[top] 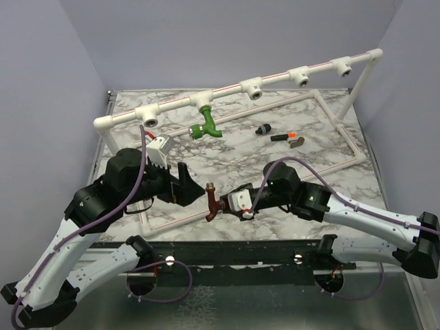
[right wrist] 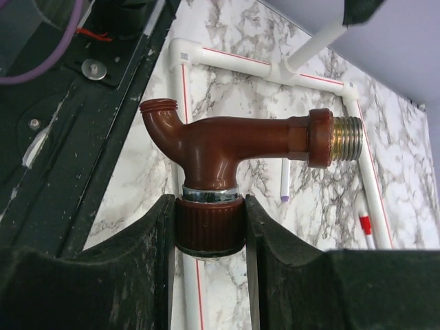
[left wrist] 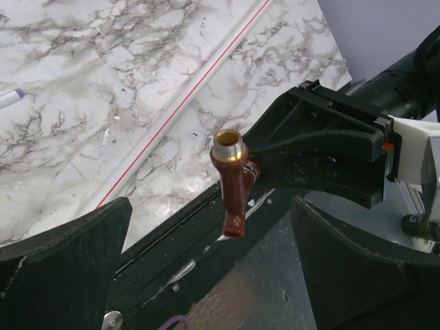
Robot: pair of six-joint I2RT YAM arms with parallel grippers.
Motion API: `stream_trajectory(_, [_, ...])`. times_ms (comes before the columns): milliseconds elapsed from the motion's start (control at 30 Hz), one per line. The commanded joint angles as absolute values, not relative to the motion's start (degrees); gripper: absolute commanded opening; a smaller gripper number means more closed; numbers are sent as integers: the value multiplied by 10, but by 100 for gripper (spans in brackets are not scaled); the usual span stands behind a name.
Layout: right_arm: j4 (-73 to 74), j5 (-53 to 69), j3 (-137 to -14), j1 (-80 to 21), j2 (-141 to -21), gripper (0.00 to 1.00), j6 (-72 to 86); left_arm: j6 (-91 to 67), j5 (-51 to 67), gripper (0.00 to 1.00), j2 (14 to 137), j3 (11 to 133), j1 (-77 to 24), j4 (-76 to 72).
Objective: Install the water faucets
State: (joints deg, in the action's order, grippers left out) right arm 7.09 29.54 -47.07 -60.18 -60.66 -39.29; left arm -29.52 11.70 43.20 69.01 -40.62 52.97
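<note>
While my right gripper [right wrist: 210, 230] pinches the ribbed knob of the reddish-brown plastic faucet [right wrist: 234, 144] with a brassy threaded end, above the marble table [top: 313, 148] near its front edge, my left gripper [top: 192, 187] stands wide open and empty just beside it. The jaws hide the knob's sides. The bright green faucet [top: 204, 126] hangs at the white pipe rail [top: 275, 81], its joint unclear.

brown faucet [right wrist: 234, 144] knob: part hid by fingers [right wrist: 103, 275] | far bits [top: 282, 137]: unclear
</note>
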Motion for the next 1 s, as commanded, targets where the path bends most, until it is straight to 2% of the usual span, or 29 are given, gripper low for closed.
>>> stream_trajectory(0, [189, 311, -532, -626, -629, 0, -545, -296, 173, 99, 437, 670, -408, 545])
stream_trajectory(267, [305, 296, -614, -671, -667, 1, -673, -294, 255, 97, 439, 642, -407, 546])
stream_trajectory(433, [374, 236, -659, -708, -701, 0, -734, -294, 301, 90, 441, 638, -408, 549])
stream_trajectory(733, [414, 182, -691, -738, -727, 1, -796, -286, 341, 76, 437, 627, -407, 586])
stream_trajectory(967, [418, 190, -710, -739, -737, 0, -804, -276, 355, 73, 432, 610, -407, 605])
